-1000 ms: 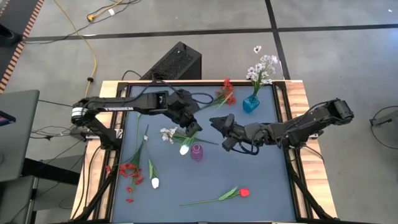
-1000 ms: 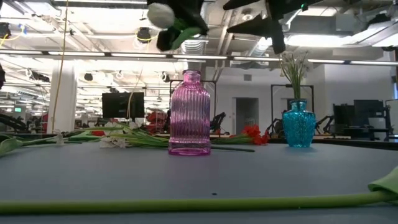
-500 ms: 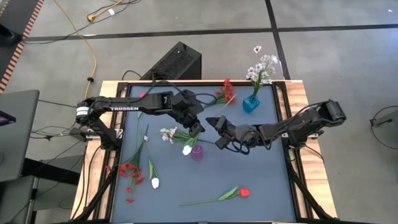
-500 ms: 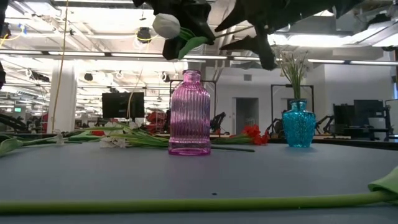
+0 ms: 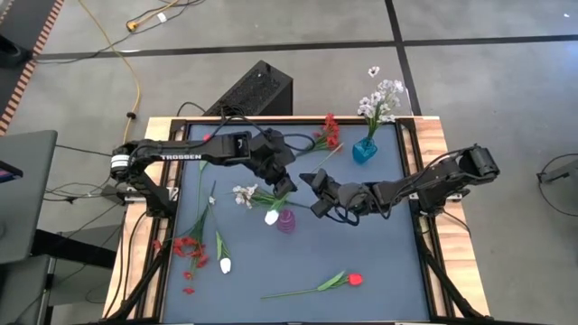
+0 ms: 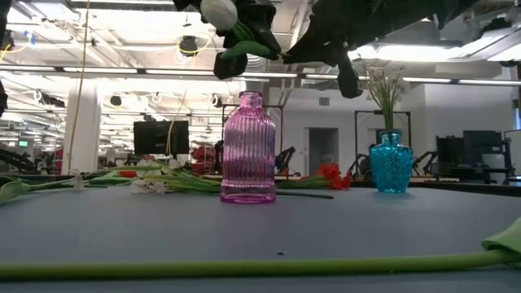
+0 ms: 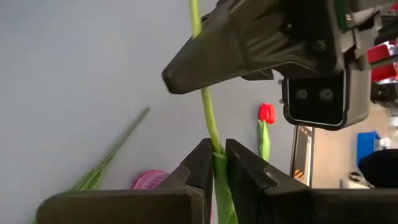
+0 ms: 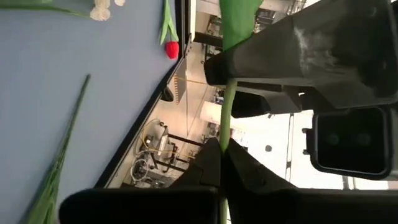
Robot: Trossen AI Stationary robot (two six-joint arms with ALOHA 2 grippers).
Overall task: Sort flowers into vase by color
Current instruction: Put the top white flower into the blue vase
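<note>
Overhead, white tulip [image 5: 271,217] above pink vase [image 5: 285,222]; wrist views show both grippers [image 7: 214,163] [image 8: 221,158] pinching stem

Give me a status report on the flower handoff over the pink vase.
Left gripper shut on white tulip stem, above pink vase. Right gripper shut on same stem. Blue vase holds white sprays. Nothing blocking the pink vase's mouth.

Ribbed glossy pink glass vase [image 6: 248,149] (translucent), matt grey table [image 6: 163,228], matt black hands.
</note>
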